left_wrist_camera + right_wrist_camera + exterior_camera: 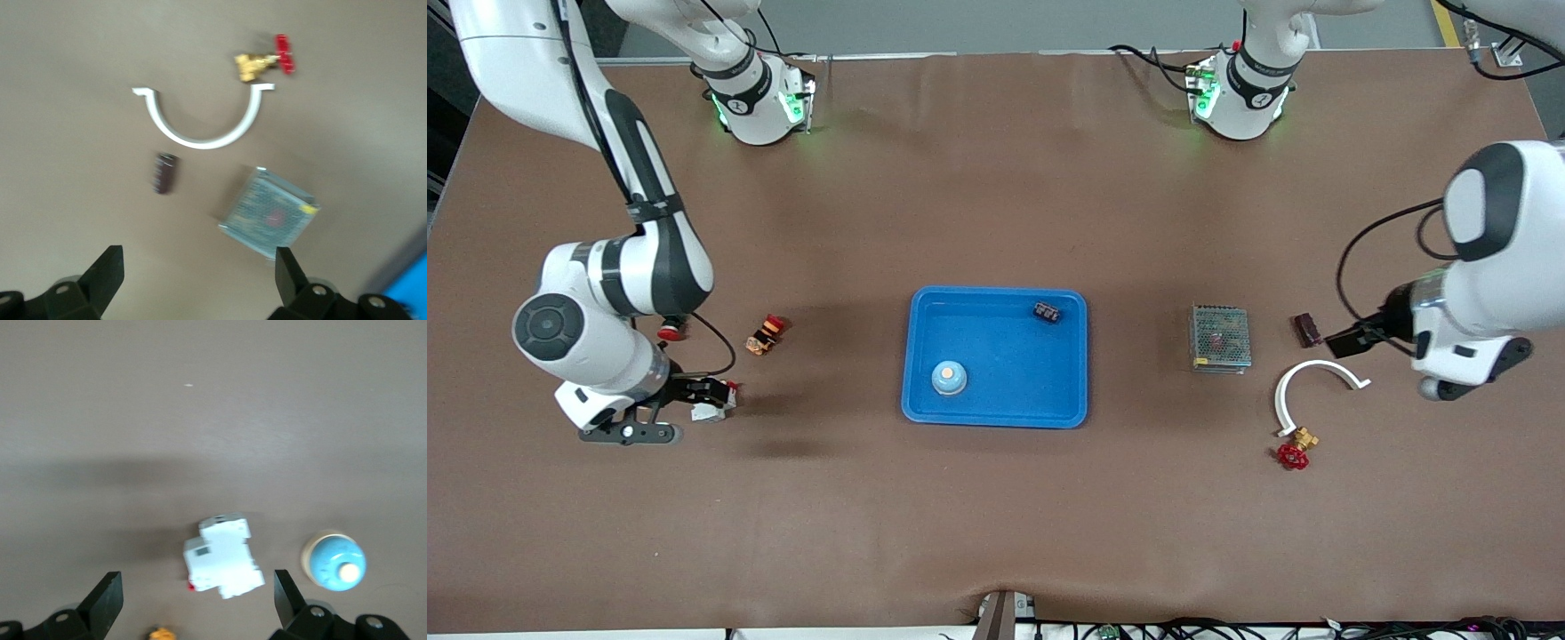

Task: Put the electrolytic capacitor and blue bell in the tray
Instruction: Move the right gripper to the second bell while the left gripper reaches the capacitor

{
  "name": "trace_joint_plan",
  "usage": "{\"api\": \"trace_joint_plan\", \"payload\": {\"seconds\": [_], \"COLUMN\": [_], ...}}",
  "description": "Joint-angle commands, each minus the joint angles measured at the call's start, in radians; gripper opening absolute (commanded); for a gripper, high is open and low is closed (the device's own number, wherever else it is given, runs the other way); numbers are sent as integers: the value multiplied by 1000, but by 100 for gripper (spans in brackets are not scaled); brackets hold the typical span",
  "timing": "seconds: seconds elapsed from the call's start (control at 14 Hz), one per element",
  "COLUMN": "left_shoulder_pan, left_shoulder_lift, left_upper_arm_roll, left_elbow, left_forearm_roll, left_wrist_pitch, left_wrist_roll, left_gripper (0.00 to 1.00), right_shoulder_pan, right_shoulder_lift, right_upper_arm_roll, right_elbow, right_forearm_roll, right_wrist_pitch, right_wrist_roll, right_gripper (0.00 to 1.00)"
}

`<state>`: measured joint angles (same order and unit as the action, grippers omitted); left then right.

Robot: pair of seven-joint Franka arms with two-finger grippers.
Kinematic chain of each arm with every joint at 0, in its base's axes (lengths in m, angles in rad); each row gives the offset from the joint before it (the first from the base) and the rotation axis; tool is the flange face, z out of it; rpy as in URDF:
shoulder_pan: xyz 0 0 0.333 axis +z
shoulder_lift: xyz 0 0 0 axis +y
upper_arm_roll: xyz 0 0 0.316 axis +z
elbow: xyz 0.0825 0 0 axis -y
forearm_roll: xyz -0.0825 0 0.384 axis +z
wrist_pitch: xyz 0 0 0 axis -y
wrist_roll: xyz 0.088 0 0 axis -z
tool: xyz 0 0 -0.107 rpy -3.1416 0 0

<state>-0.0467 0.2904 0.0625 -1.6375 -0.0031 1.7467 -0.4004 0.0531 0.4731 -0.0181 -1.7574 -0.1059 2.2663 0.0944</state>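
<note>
Hovering over a boxy white plastic breaker (710, 411), the right end effector (725, 396) has its fingers spread and holds nothing. An orange-red part (766, 334) lies nearby. The right wrist view also shows a second bell (333, 561) on the bare surface (996, 533) beside the breaker; the front view does not show it.

In the glossy, round-cornered tray (996, 418) sit a smooth domed bell (949, 377) and a dark part (1047, 312) in one corner.

Toward the left arm's end lie a grey mesh box (1219, 338), a maroon cylinder (1308, 330), a curved white clip (1303, 382) and a brass valve (1298, 447) with a red wheel. The left end effector (1349, 341), also spread and empty, hangs beside the cylinder.

The bell beside the breaker is not yet placed. Whether the dark part or the cylinder is the capacitor I cannot tell, so that half may remain.
</note>
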Motion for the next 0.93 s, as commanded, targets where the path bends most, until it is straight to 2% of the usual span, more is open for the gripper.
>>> {"api": "trace_joint_plan", "payload": {"seconds": [0.0, 0.14, 0.43, 0.71, 0.86], "left_shoulder_pan": [47, 48, 53, 86, 91], "left_shoulder_lift": [-27, -34, -115, -135, -122], "left_upper_arm_roll": [-18, -20, -20, -20, -20], "left_elbow": [-97, -184, -444, -617, -651], "left_forearm_roll": [32, 34, 35, 41, 41], "left_wrist_pitch": [83, 175, 434, 641, 707], "left_wrist_roll": [126, 127, 127, 129, 129], "left_gripper": [100, 100, 100, 100, 100], "right_shoulder_pan": [-64, -104, -176, -220, -242], "right_shoulder_lift": [-42, -33, -22, 28, 47], "right_upper_arm_roll": [20, 20, 20, 21, 23], "right_elbow": [-106, -131, -169, -177, -177], "right_forearm_roll": [-26, -31, -34, -34, -34], "right_wrist_pitch": [103, 166, 283, 375, 377], "right_wrist_roll": [-82, -131, -242, -288, -291], "right_gripper": [100, 100, 100, 100, 100]}}
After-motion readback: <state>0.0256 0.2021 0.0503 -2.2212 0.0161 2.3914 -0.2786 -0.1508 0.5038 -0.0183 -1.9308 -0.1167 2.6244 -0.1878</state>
